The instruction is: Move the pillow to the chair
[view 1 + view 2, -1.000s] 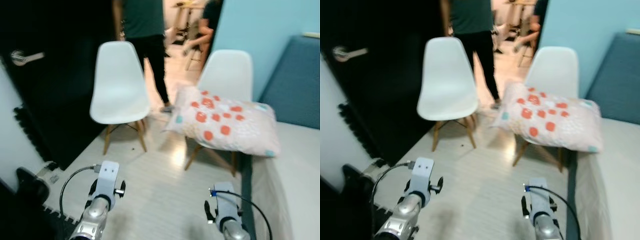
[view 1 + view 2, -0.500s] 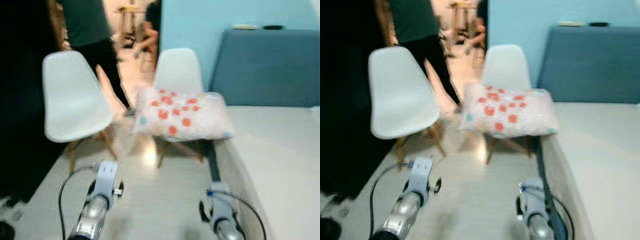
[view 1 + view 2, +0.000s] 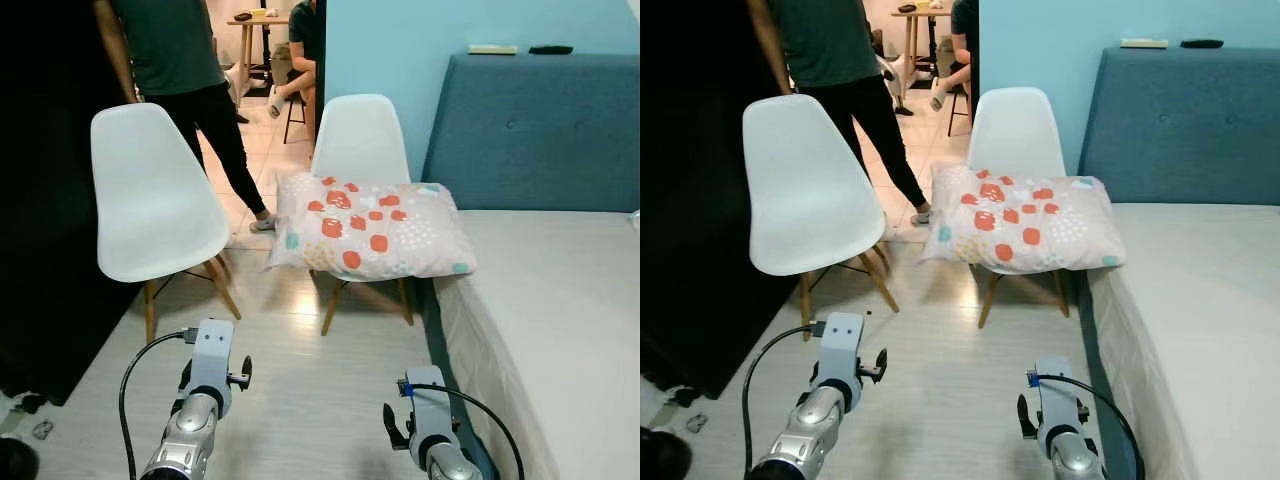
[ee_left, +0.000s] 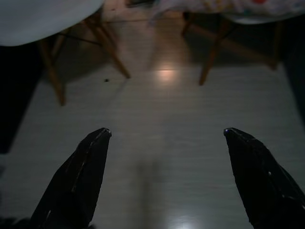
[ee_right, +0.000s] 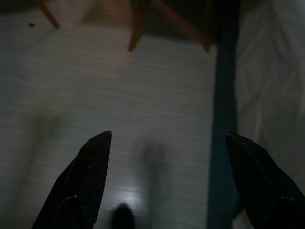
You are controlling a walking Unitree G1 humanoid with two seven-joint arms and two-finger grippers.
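A white pillow with red and teal dots (image 3: 365, 226) lies across the seat of the right white chair (image 3: 358, 140), beside the bed, overhanging the seat on both sides. A second white chair (image 3: 150, 200) stands bare to its left. Both my arms are held low over the floor, well short of the chairs: the left arm (image 3: 205, 375) and the right arm (image 3: 425, 425). In the left wrist view my left gripper (image 4: 167, 131) is open over pale floor, with nothing between its fingers. My right gripper (image 5: 167, 134) is open too, above the floor by the bed's edge.
A bed (image 3: 560, 300) with a blue headboard (image 3: 530, 130) runs along the right. A person in dark clothes (image 3: 175, 50) stands behind the left chair, and another sits further back (image 3: 300, 40). A black door (image 3: 40, 200) bounds the left. Open floor lies before the chairs.
The whole view has swung to the right and sharpened, bringing the bed and headboard into sight. The pillow stays on the right chair; both arms hang as before.
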